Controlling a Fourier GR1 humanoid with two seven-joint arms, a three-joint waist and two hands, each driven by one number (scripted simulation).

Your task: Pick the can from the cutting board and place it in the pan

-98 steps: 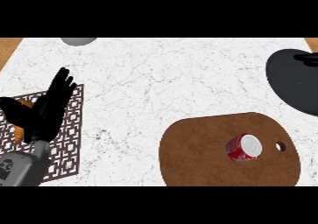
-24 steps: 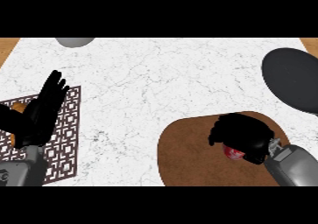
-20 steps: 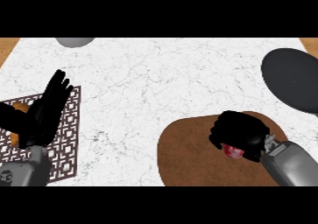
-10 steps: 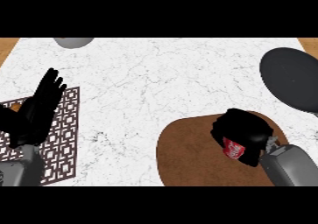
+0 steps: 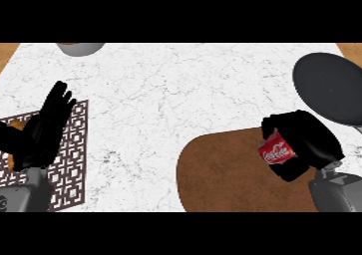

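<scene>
While your right hand (image 5: 305, 142) curls round the one red can (image 5: 274, 151), you see the can over the brown cutting board (image 5: 228, 174), its long axis tilted, top toward the upper left. One dark pan (image 5: 334, 87) lies near, up by the counter's right edge, with bare marble counter (image 5: 183, 89) between. Your left hand (image 5: 44, 127) rests with straight fingers over the patterned mat (image 5: 69, 164).

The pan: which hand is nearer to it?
Right. The right hand, fingers curled round the can, sits just below-left of the pan; the left hand rests open far across the counter.
</scene>
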